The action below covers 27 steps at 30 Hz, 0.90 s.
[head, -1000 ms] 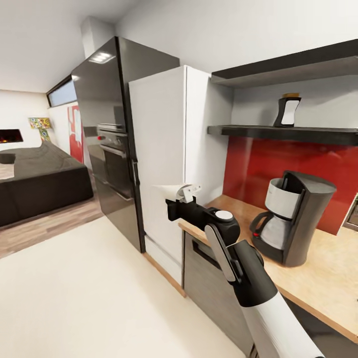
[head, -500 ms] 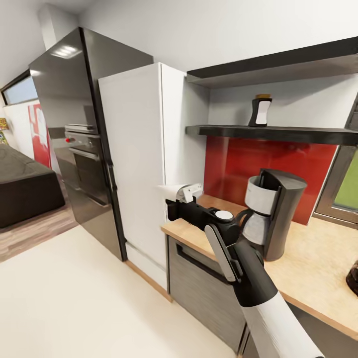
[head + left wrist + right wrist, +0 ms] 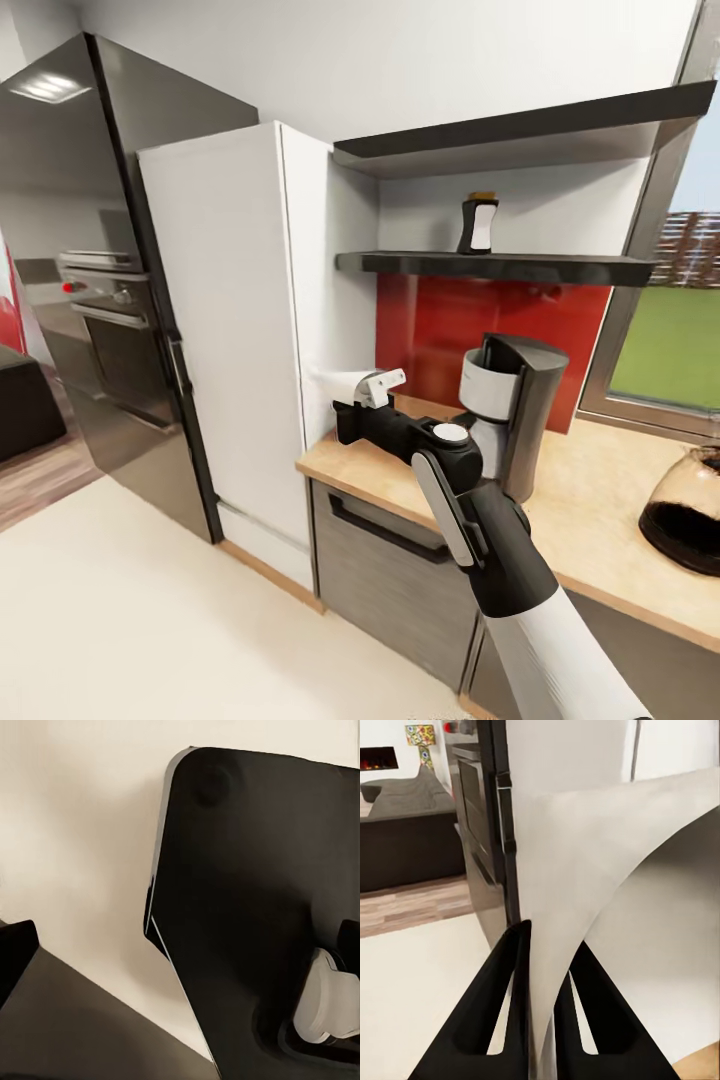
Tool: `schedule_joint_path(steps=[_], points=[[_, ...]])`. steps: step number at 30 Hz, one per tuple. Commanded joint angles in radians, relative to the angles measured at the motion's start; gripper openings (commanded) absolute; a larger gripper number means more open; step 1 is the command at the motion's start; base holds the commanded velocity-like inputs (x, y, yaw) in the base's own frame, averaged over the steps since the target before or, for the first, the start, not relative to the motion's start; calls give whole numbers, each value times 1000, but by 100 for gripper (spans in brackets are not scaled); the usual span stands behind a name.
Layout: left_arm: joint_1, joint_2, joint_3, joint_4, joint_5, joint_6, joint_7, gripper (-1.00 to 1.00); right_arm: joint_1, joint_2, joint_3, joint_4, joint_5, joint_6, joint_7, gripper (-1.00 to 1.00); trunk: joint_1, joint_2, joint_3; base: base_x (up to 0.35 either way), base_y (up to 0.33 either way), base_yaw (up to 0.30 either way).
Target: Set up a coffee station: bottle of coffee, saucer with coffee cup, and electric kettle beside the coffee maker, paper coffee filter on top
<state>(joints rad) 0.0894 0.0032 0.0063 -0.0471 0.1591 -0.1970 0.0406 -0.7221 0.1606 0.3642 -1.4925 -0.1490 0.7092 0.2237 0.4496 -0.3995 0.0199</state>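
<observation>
A home kitchen, shown by a wooden countertop (image 3: pixel 600 520) against a red backsplash (image 3: pixel 470 320), a coffee maker (image 3: pixel 515 410), a built-in oven (image 3: pixel 115 345) in tall dark cabinetry, wall shelves (image 3: pixel 490 265), and a window (image 3: pixel 665 340) onto grass.

Bright, even light; the pictures are a little soft.
Glare lies on top of the dark fridge (image 3: pixel 60 150), under the shelf (image 3: pixel 500 265) is shadow, and the left wrist view is dim.
</observation>
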Motion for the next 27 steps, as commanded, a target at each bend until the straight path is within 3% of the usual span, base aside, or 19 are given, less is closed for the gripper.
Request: schedule_joint_path(steps=[1, 12, 27], points=[[1, 0, 0, -2, 5, -1, 1, 100, 0, 0, -1, 0, -11, 6, -1, -100, 0, -1, 0, 0, 3, -300], [1, 0, 0, -2, 5, -1, 1, 100, 0, 0, 1, -2, -11, 6, -1, -100, 0, -1, 0, 0, 0, -276], [1, 2, -1, -2, 5, 0, 2, 100, 0, 0, -3, -6, -12, 6, -1, -100, 0, -1, 0, 0, 0, -12]])
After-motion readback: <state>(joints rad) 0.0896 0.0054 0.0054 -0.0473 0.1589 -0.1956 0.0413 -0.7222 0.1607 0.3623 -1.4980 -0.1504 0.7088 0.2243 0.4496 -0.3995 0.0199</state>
